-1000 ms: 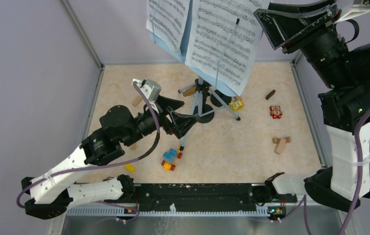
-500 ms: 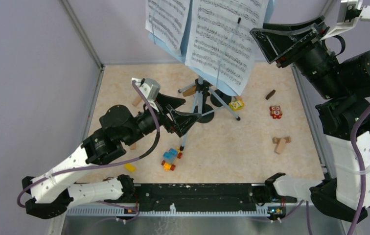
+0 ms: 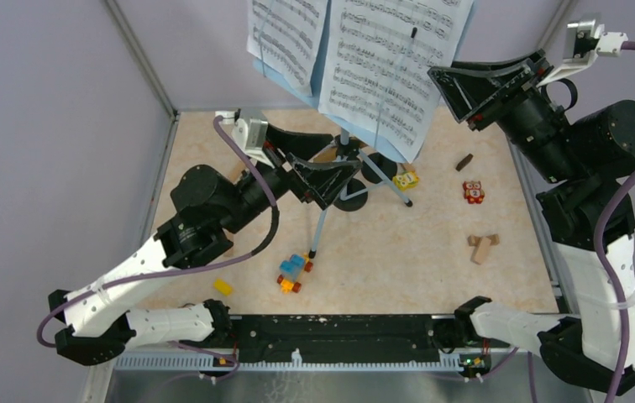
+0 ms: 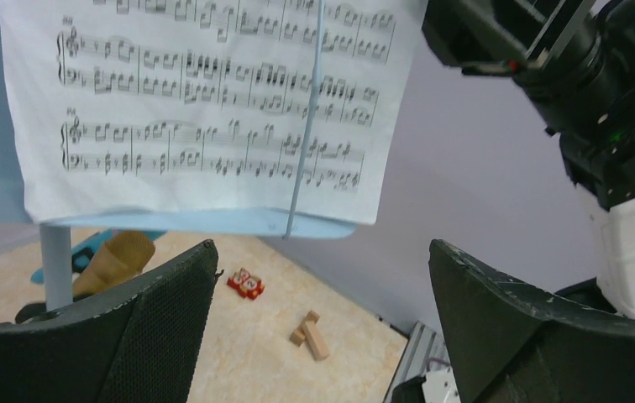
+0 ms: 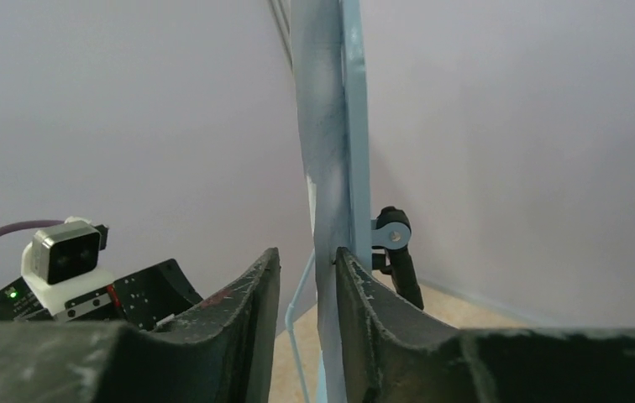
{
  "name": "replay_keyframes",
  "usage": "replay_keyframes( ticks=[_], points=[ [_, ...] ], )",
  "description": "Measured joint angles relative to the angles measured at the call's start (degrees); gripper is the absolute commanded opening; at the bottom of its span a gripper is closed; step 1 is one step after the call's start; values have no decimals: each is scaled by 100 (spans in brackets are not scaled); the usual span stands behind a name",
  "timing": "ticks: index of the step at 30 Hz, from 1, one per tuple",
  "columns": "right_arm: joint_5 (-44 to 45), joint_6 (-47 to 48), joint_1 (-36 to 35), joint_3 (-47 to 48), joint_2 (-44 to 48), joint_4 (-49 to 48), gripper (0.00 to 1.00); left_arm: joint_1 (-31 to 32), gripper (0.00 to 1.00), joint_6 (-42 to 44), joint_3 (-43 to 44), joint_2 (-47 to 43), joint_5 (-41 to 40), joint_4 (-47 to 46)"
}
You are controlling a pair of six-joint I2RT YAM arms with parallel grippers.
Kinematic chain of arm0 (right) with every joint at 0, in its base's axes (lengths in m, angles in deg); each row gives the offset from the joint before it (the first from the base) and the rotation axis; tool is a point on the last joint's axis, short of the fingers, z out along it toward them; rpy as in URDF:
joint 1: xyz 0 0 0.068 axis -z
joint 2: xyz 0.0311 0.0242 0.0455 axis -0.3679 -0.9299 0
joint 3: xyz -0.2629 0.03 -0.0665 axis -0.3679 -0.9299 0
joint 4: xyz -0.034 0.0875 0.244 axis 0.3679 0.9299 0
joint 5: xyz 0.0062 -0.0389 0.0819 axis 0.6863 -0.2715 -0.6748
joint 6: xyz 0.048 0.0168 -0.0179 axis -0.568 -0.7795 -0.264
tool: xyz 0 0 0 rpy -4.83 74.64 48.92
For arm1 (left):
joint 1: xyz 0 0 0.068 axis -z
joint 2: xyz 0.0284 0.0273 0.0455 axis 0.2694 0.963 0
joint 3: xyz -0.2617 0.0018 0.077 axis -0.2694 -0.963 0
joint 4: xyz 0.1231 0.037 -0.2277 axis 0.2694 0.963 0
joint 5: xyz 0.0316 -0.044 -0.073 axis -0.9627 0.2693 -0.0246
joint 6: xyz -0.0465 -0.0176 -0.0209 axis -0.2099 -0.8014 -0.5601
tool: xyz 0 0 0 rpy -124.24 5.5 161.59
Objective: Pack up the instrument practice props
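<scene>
- The right gripper [image 5: 306,260] jaws are standing narrowly apart around the right edge of the pale-blue music rack [image 5: 335,126]. Only the right wrist view is showing the sliver of gap on one side.
- The left gripper [image 4: 322,336] jaws are gaping wide, holding nothing, below the sheet-music pages [image 4: 196,109].
- Overhead, the rack is standing upright on its tripod legs [image 3: 322,227], pole vertical, pages facing the arms. The left gripper is partly covering the pole.
- Two mic holders [image 3: 352,200] are sitting beside the legs.
- The wooden blocks [image 3: 482,246] and toy-block car [image 3: 291,273] are lying well apart.

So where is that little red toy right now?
In the top view the red toy lies on the right side of the table, between a dark block behind it and pale wooden blocks in front.
</scene>
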Motion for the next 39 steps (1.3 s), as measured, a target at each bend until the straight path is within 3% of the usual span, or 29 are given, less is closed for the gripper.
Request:
replay_keyframes(
  ticks=[4, 8, 22, 33, 39],
  points=[
    [155, 20, 0, -17, 22, -26, 10, 0, 99, 48, 254, 258, -11, -446],
    [308, 28, 0, -17, 20, -24, 1, 0, 99, 129, 417, 483, -111, -782],
    [345, 9, 0, -17, -22, -28, 0, 0, 97, 461, 1294, 1471, -586, -1222],
    [345, 11, 0, -15, -15, -20, 0, 0, 63, 584, 1792, 2175, -708, -1235],
    [348, 15, 0, -17, 11, -2, 0, 0, 28, 621, 1976, 2380, -695, -1237]
  ],
)
